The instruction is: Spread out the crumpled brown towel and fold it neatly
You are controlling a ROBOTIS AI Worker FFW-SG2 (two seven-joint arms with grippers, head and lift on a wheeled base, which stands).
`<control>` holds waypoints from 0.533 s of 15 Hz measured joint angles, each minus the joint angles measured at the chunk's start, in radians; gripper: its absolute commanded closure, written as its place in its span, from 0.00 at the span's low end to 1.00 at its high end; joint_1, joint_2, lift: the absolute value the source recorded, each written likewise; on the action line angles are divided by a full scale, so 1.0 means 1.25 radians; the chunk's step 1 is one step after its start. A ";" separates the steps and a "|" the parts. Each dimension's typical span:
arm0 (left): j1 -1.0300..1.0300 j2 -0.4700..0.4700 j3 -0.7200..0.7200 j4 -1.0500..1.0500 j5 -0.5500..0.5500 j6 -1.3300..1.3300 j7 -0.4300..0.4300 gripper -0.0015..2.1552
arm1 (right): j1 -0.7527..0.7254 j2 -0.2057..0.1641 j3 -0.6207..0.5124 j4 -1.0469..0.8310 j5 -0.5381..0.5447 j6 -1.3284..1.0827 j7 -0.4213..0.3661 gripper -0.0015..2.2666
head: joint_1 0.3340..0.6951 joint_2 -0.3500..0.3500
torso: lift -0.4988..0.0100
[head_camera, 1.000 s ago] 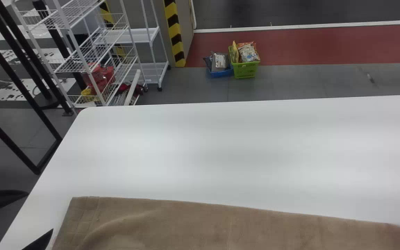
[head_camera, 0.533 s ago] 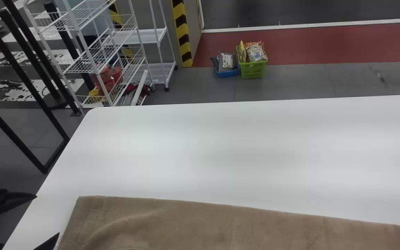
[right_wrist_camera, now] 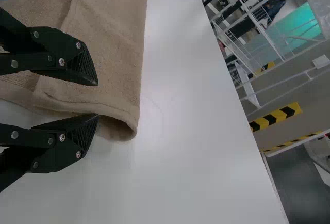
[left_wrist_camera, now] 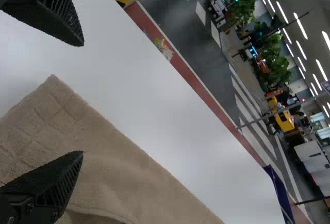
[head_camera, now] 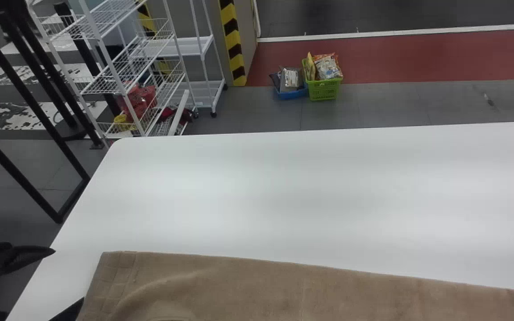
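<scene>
The brown towel [head_camera: 257,290] lies spread on the white table along its near side, with a few soft wrinkles near its left end. My left gripper [head_camera: 68,275] is at the towel's far-left corner, fingers apart. In the left wrist view, my left gripper [left_wrist_camera: 82,98] straddles the corner region of the towel [left_wrist_camera: 118,167], one finger over cloth and the other over bare table. My right gripper [right_wrist_camera: 97,99] stands open above the other end of the towel [right_wrist_camera: 111,43], where the edge curls up close to one fingertip.
The white table [head_camera: 283,191] stretches far beyond the towel. Past its edges stand a white wire rack [head_camera: 118,71], a black metal frame [head_camera: 29,191] on the left, and a green basket [head_camera: 324,89] beside a blue one on the floor.
My left gripper has shifted slightly rightward, closer to the towel's corner. The head view has turned a little to the left. The towel lies as before.
</scene>
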 measured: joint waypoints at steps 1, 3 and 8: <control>0.000 0.000 0.000 0.002 0.000 0.000 0.000 0.03 | 0.001 0.000 0.006 0.000 0.005 0.000 0.000 0.34 | 1.00 0.82 | 0.73; 0.000 0.000 0.000 0.005 0.000 0.000 -0.001 0.03 | 0.001 0.000 0.017 0.001 0.017 0.001 0.000 0.34 | 1.00 0.83 | 0.73; 0.000 0.000 0.003 0.003 0.000 0.000 -0.002 0.03 | 0.010 -0.001 -0.001 -0.010 0.016 0.002 0.000 0.34 | 1.00 0.81 | 0.73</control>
